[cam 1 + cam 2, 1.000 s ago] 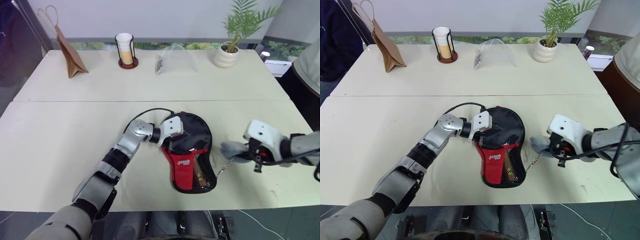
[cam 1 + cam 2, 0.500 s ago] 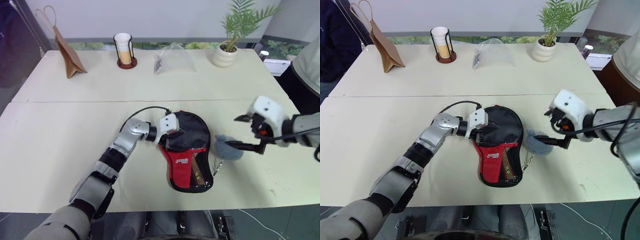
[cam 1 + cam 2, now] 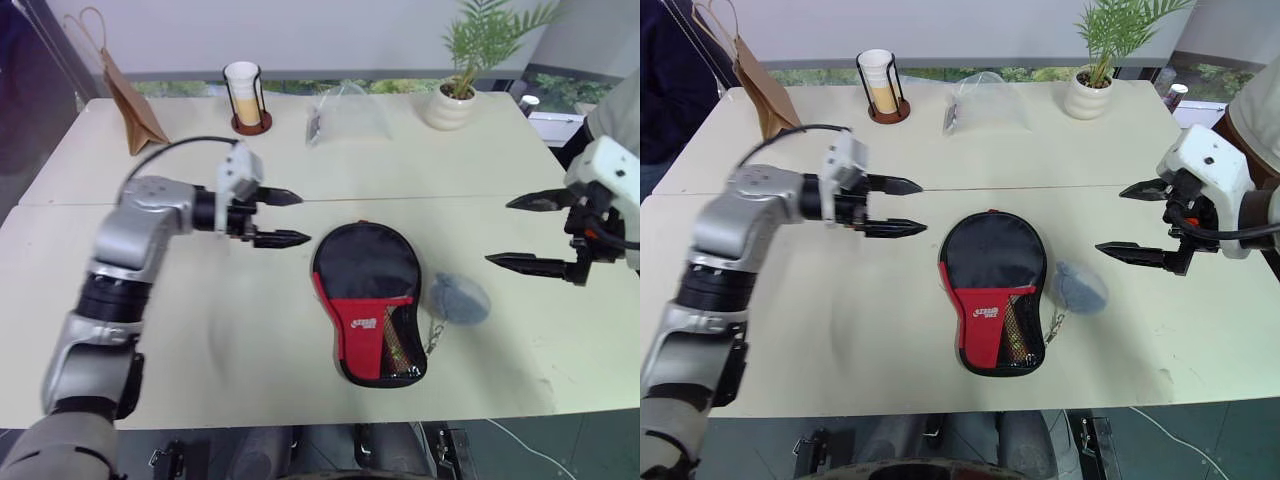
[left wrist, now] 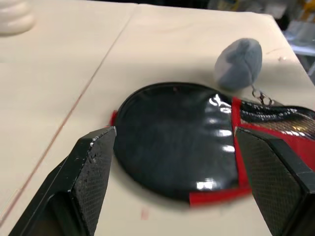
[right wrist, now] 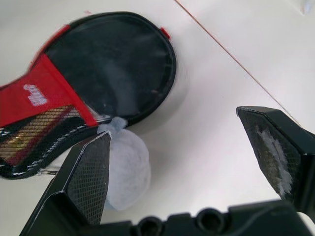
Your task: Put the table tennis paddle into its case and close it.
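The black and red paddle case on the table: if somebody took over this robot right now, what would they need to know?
Left gripper: open, holding nothing, raised above the table to the left of the case.
Right gripper: open, holding nothing, raised to the right of the case.
Case: lies flat near the table's front edge, looks closed all round. A grey pompom on a small chain lies beside its right edge.
Paddle: presumably inside the case.
Done: it looks like the paddle is packed and the case closed.
Left: confirm the zip is fully shut; it can't be made out.
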Robot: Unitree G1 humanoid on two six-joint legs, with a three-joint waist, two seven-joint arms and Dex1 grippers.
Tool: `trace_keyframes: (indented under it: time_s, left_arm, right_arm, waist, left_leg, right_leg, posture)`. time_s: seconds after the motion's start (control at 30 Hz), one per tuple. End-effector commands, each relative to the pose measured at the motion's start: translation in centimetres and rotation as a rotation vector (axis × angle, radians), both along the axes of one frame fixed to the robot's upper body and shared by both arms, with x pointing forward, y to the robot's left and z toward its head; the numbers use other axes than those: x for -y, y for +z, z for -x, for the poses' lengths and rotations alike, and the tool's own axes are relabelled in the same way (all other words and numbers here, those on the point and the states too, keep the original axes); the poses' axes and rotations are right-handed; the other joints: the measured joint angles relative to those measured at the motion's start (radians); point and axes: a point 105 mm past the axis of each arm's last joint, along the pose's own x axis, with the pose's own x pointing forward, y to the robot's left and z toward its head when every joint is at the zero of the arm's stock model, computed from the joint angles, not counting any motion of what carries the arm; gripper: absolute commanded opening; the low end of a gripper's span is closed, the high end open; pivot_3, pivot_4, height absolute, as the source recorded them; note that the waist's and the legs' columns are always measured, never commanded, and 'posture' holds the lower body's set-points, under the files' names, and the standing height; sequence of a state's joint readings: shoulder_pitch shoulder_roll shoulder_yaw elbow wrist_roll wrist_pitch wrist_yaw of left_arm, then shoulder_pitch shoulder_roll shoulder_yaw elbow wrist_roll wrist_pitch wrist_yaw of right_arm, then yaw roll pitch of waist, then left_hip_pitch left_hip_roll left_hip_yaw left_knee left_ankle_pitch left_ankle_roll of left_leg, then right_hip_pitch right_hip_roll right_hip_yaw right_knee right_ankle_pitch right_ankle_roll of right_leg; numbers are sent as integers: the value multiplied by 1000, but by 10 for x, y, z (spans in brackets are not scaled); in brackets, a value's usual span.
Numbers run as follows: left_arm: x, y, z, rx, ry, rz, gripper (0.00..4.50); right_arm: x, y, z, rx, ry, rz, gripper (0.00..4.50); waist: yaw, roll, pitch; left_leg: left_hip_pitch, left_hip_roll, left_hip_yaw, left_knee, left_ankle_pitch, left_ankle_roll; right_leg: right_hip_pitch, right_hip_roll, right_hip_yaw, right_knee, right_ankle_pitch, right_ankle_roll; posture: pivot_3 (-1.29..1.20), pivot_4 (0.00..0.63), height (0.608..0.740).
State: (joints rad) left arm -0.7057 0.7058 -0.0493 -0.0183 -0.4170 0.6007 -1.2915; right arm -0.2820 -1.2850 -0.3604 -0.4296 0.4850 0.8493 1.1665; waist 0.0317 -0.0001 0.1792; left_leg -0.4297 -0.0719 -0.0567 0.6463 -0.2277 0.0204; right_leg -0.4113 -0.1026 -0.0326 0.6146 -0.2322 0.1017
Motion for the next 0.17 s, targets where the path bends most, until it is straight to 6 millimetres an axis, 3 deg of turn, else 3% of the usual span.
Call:
trace_keyframes:
  time_s: [0.03, 0.17]
  left_arm:
    - [-10, 15, 20, 6, -8, 20, 3984]
    - [-20, 19, 36, -29, 18, 29, 3984]
  right_arm:
    - [-7, 10, 3, 50, 40, -5, 4481]
    - [-11, 7, 1, 47, 55, -20, 4481]
  waist:
    - [1, 1, 0]
    - [7, 0, 1]
  left_leg:
    - [0, 0, 0, 0, 0, 0]
    - [0, 0, 0, 0, 0, 0]
  right_leg:
    - [0, 0, 0, 0, 0, 0]
    - [0, -1, 0, -1, 0, 0]
  posture:
    - [0, 150, 734]
    - [0, 150, 734]
